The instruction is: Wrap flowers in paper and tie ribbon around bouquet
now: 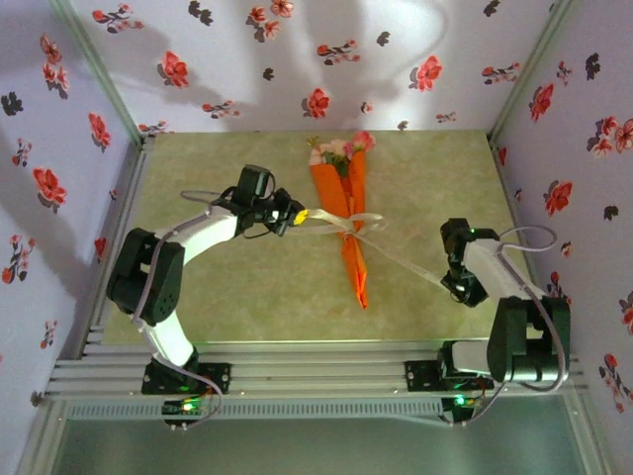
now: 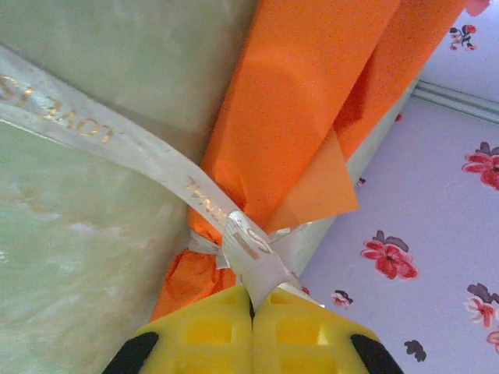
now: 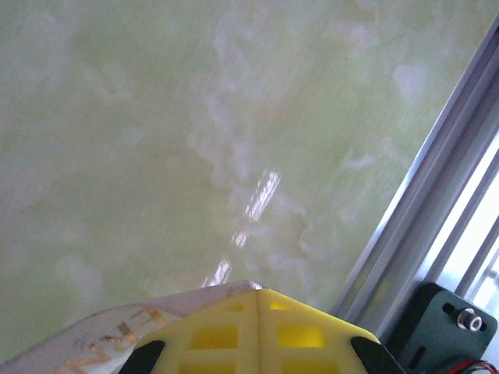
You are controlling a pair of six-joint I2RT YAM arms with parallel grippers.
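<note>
Nearest the left wrist camera, my left fingers (image 2: pixel 245 305) are pressed together, yellow pad against yellow pad, clamped on one end of the cream ribbon (image 2: pixel 101 136). From the pinch the ribbon runs up toward 10 o'clock across the pale green tabletop (image 2: pixel 78 234), with gold lettering on its face. Just above my fingertips it is cinched around the narrow part of the orange paper (image 2: pixel 312 101), which creases there and widens toward 1 o'clock. A wall (image 2: pixel 421 234) printed with red flowers lies at 4 o'clock.

At the right wrist, my right fingers (image 3: pixel 253 300) are likewise closed tight. A lettered end of the ribbon (image 3: pixel 117 343) comes out from under them at 8 o'clock, so they are gripping it. A metal rail (image 3: pixel 413 226) slants along the tabletop's edge at 3 o'clock.

From above, the bouquet (image 1: pixel 348 213) lies near the middle of the tabletop (image 1: pixel 218 307). Its flowers (image 1: pixel 336 150), pink and cream, point to 12 o'clock, and the paper's tip points to 6 o'clock. The ribbon (image 1: pixel 396 255) crosses the cone about halfway down. One end stretches to my left fingers (image 1: pixel 296 212) at the bouquet's 9 o'clock, just beside the paper. The other end runs to my right fingers (image 1: pixel 451 283) at its 4 o'clock, well apart from the cone.
</note>
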